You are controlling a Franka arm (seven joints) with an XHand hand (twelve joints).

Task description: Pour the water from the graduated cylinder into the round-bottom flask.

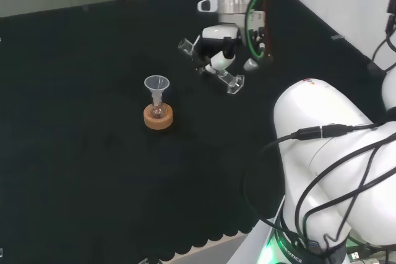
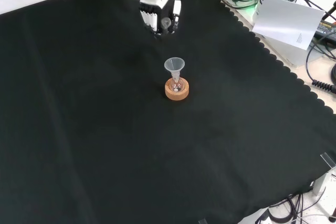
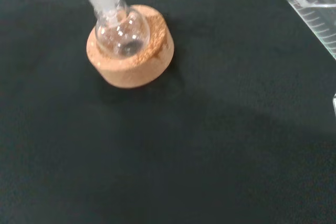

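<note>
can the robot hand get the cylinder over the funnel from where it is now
Probably yes. The robot hand holds the cylinder tilted, and only bare cloth lies between it and the funnel.

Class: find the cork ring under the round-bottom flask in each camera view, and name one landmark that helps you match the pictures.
Head view: the cork ring sits left of centre on the cloth, below and left of the hand.
Front view: it lies just above centre, below the hand.
Wrist view: it is close and large, with the flask seated in it.
Shared landmark: the flask in the ring.
</note>
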